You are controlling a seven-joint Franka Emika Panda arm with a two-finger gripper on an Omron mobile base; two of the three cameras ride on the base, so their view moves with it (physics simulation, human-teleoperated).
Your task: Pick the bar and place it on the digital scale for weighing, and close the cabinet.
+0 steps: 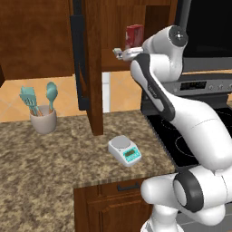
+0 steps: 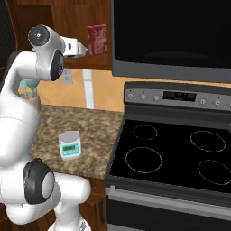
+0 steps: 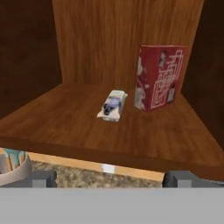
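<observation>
The bar (image 3: 113,105), small, pale and wrapped, lies flat on the shelf of the open cabinet (image 3: 61,124), just left of a taller red box (image 3: 159,78). My gripper (image 3: 109,179) is open and empty, hovering in front of the shelf edge with the bar a short way ahead between its wide-spread fingertips (image 3: 41,178). From the base, the gripper (image 1: 118,53) is at the shelf's front, beside the red box (image 1: 134,36). The cabinet door (image 1: 86,68) stands swung out, its black handle facing left. The digital scale (image 1: 124,150) sits bare on the granite counter below.
A grey cup of teal utensils (image 1: 43,118) stands at the counter's back left. The black stove (image 2: 173,153) with its control panel adjoins the counter on the right, under a dark microwave (image 2: 171,36). The open door hangs over the counter above the scale (image 2: 69,145).
</observation>
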